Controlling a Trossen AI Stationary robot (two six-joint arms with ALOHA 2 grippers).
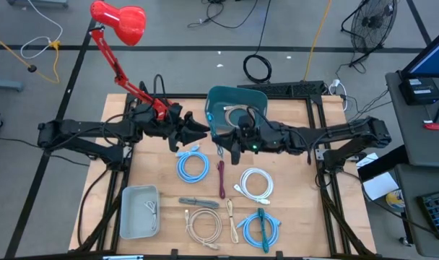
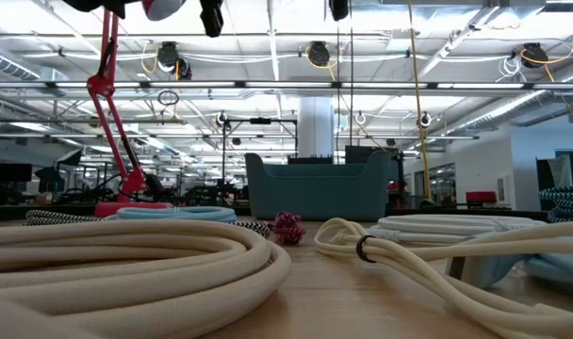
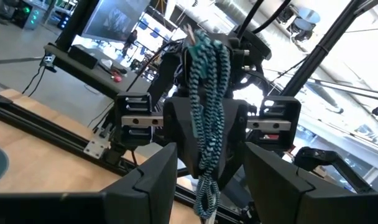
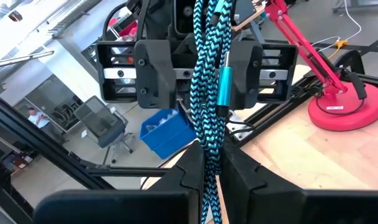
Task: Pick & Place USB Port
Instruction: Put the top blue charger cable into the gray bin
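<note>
Overhead, both dark arms reached in level from opposite sides of the wooden table (image 1: 292, 217) and met nose to nose near its middle, just in front of the teal bin (image 1: 234, 101). The right gripper (image 4: 207, 165) had its fingers pressed together on a teal-and-black braided USB cable (image 4: 204, 93), which hung in a doubled bunch between the two wrists; a metallic blue connector sleeve (image 4: 225, 87) lay against the strands. The left gripper (image 3: 209, 171) faced it with its fingers partly open, one on each side of the hanging cable, the dangling loop sitting between them; I could not tell whether they touched it. In the high view the meeting point of the grippers sat just above a coiled light-blue cable (image 1: 193, 166).

The other cables lay on the table: a maroon cable (image 1: 222, 179) stretched straight, a white coil (image 1: 255, 183), a cream coil (image 1: 203, 224), and a teal-and-blue bundle (image 1: 261, 227) toward the near edge. A grey tray (image 1: 127, 217) sat at the left front corner with a small item inside. A red desk lamp (image 1: 122, 22) rose from its base behind the left arm. In the low view, thick cream coils (image 2: 126, 254) filled the foreground and the bin stood behind them.
</note>
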